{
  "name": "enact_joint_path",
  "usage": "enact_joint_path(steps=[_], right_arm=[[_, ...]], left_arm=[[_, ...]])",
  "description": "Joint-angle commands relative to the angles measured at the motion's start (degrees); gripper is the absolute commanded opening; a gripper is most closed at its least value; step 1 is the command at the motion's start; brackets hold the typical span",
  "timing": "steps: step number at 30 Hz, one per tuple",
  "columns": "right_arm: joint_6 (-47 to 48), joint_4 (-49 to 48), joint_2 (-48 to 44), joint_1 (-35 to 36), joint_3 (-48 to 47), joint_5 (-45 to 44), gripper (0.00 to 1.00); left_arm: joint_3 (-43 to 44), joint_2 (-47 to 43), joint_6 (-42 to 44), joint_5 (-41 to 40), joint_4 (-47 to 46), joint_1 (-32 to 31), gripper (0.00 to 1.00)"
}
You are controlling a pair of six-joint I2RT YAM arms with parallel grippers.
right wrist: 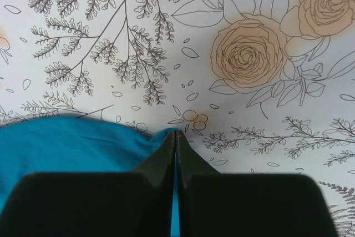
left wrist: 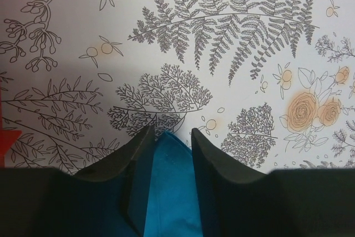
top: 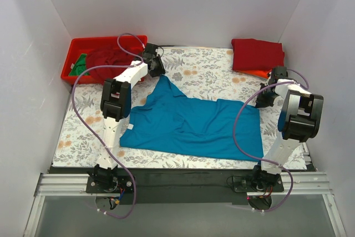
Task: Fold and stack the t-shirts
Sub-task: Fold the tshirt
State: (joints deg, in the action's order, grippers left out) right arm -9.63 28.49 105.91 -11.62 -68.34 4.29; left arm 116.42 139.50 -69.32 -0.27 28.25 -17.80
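Observation:
A bright teal t-shirt [top: 188,126] lies spread out and rumpled on the floral table cover. Its far-left corner peaks up toward my left gripper [top: 159,72]. In the left wrist view that gripper [left wrist: 172,130] is open, and the tip of the teal cloth [left wrist: 169,181] sits in the gap between its fingers. My right gripper [top: 262,99] is at the shirt's far-right corner. In the right wrist view it [right wrist: 176,132] is shut, with a thin sliver of the teal shirt [right wrist: 66,142] pinched between its fingers.
A red plastic tray [top: 77,45] at the back left holds a crumpled dark red shirt [top: 108,56] and a green one [top: 80,65]. At the back right a folded dark red shirt [top: 256,53] lies on an orange one [top: 258,73]. White walls enclose the table.

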Motion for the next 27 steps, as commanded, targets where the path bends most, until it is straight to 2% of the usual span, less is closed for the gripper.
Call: enact_joint_path(steps=[1, 6, 10, 15, 18, 20, 27], right_arm=[[0.66, 0.60, 0.35, -0.34, -1.10, 0.63, 0.01], [0.75, 0.69, 0.44, -0.42, -1.01, 0.54, 0.01], [0.66, 0.86, 0.35, -0.51, -0.92, 0.63, 0.01], [0.58, 0.78, 0.44, -0.42, -1.01, 0.80, 0.01], [0.57, 0.86, 0.44, -0.51, -1.01, 0.80, 0.01], [0.66, 0.86, 0.44, -0.51, -0.92, 0.80, 0.01], [0.40, 1.13, 0.88, -0.60, -1.71, 1.86, 0.01]], left_arm=[[1.88, 0.33, 1.12, -1.13, -0.30, -0.48, 0.28], [-0.05, -0.72, 1.55, -1.48, -0.30, -1.18, 0.20], [-1.55, -1.08, 2.08, -0.69, -0.13, -1.53, 0.20], [-2.78, -0.64, 3.84, -3.42, 0.75, -3.38, 0.20], [-2.69, 0.24, 3.49, -4.20, 1.63, -3.38, 0.16], [-2.08, 0.86, 3.66, -5.43, 2.07, -3.38, 0.02], [0.47, 2.44, 5.69, -7.28, 3.13, -3.20, 0.00]])
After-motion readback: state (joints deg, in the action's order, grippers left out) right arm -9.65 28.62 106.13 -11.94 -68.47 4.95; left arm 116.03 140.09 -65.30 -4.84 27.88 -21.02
